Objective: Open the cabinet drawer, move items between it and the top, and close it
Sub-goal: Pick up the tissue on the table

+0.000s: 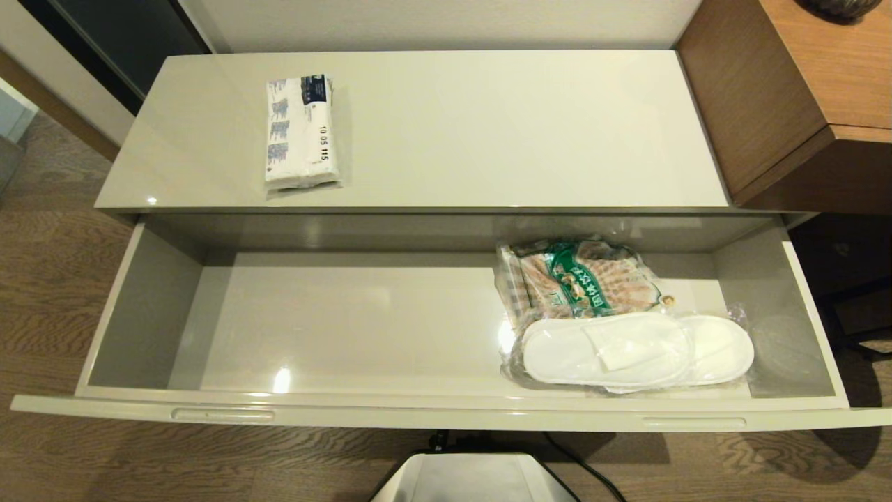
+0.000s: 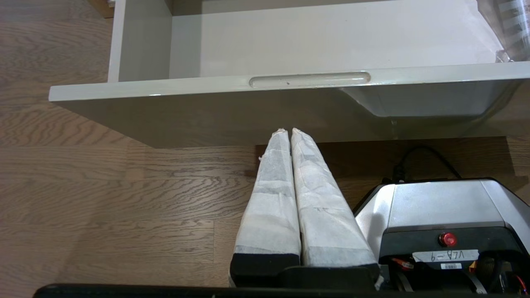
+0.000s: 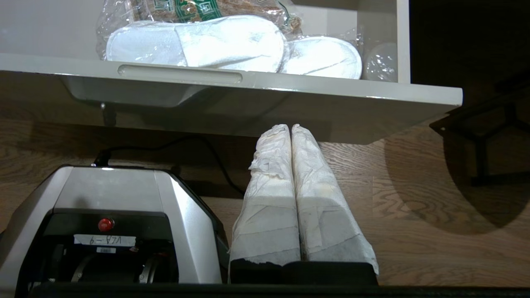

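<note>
A long, low, glossy cream cabinet (image 1: 418,202) has its wide, shallow drawer (image 1: 446,411) pulled fully out. In the drawer's right end lie white slippers (image 1: 634,350) in clear plastic, touching a green-printed snack bag (image 1: 582,275) behind them. A flat white pack (image 1: 300,132) with blue print rests on the top (image 1: 523,125), toward its left. Below the drawer's front, the left gripper (image 2: 288,131) and right gripper (image 3: 290,127) hang clenched and empty, touching nothing.

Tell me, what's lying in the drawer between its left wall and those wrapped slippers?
Nothing. In the head view the drawer floor is bare from its left wall to the slippers, which lie at the right end beside a green-printed packet.
</note>
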Tool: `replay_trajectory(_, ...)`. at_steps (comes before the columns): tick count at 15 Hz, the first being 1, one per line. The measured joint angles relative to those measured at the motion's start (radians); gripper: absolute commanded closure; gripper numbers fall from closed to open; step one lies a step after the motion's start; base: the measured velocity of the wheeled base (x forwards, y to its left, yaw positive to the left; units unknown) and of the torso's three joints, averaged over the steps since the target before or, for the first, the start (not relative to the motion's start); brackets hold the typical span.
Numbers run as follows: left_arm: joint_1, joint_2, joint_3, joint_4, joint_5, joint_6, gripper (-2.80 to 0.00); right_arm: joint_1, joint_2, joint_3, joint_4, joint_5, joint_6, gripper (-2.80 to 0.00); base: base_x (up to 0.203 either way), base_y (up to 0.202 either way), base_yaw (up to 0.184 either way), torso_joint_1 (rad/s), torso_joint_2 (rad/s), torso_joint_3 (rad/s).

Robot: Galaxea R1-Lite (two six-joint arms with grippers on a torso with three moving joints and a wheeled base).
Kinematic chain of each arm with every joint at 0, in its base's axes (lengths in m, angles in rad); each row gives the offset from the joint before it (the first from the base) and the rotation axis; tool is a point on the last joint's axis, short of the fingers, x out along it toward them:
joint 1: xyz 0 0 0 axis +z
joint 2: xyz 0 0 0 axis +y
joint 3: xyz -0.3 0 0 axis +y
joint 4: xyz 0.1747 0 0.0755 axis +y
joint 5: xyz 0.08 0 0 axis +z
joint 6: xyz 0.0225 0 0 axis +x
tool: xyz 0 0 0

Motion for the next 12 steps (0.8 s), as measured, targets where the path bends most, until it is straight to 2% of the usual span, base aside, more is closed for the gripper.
replay_trajectory(5,0.000,0.000,0.000,0.000,0.002,-0.018,0.00,0.000,0.000,0.000,-0.002,-0.002,0.054,0.00,0.000,0.000,0.000,0.000,0.00,0.000)
replay_trajectory(12,0.000,0.001,-0.004,0.011,0.010,-0.006,0.00,0.000,0.000,0.010,-0.040,-0.010,0.070,0.00,0.000,0.000,0.000,0.000,0.00,0.000)
